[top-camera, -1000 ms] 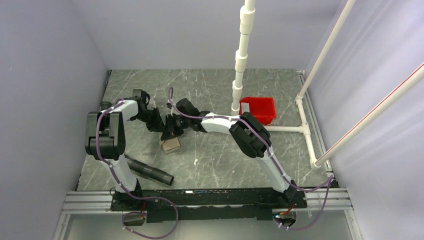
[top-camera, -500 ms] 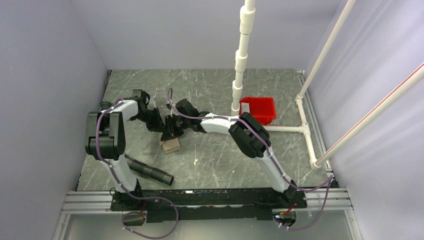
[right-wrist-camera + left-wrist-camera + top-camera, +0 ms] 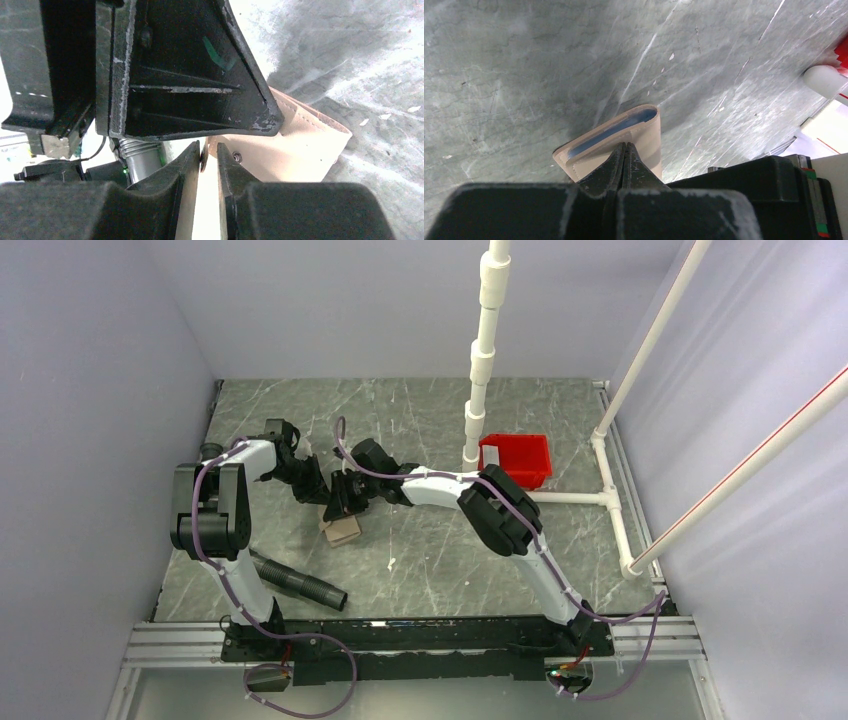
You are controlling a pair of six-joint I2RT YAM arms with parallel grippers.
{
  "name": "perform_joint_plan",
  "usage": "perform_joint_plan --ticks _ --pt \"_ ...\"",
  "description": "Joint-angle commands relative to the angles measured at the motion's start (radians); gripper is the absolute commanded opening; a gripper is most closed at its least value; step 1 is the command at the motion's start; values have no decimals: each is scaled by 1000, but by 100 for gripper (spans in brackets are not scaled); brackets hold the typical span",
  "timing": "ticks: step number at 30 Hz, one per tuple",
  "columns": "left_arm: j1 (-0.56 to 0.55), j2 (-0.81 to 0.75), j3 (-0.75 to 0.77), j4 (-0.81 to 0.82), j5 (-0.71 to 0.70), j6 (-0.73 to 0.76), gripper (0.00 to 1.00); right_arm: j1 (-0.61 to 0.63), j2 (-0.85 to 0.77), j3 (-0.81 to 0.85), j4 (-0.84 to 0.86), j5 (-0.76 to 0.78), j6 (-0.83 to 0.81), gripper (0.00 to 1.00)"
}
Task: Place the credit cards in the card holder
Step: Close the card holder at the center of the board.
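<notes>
The tan card holder [image 3: 342, 530] hangs just over the table between both arms. In the left wrist view its bluish-grey inside shows along the open top edge [image 3: 644, 132], and my left gripper [image 3: 625, 145] is shut on its near wall. My right gripper [image 3: 209, 147] is part open around the holder's pale snap tab, a dark snap stud sitting just right of its fingertips; the tan flap [image 3: 300, 150] spreads to the right. In the top view both grippers [image 3: 322, 492] [image 3: 347, 498] meet above the holder. A pale flat piece lies at the red tray's left end [image 3: 491, 452]; I cannot tell whether it is the credit cards.
A red plastic tray [image 3: 525, 472] stands right of the white pipe post [image 3: 478, 390]. A black ribbed tube [image 3: 300, 583] lies near the left arm's base. White pipes run along the table's right side [image 3: 612, 502]. Grey walls close in left and back.
Almost nothing moves. The left arm keeps its hold on the card holder, which stays in the same spot.
</notes>
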Motion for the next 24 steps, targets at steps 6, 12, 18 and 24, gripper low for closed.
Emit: perform_joint_plan --ticks 6,12,18,24 --pt "-9 40 -12 -3 -28 38 0 -1 -97 -23 3 15 -27 22" --pt "-9 42 -9 -1 -24 38 0 -1 -103 -21 -3 10 -35 22" --pt "-8 42 -11 1 -21 38 0 0 -79 -7 -2 0 -28 23" --pt "-8 42 -9 -1 -22 40 0 0 -59 15 -7 -8 -25 20"
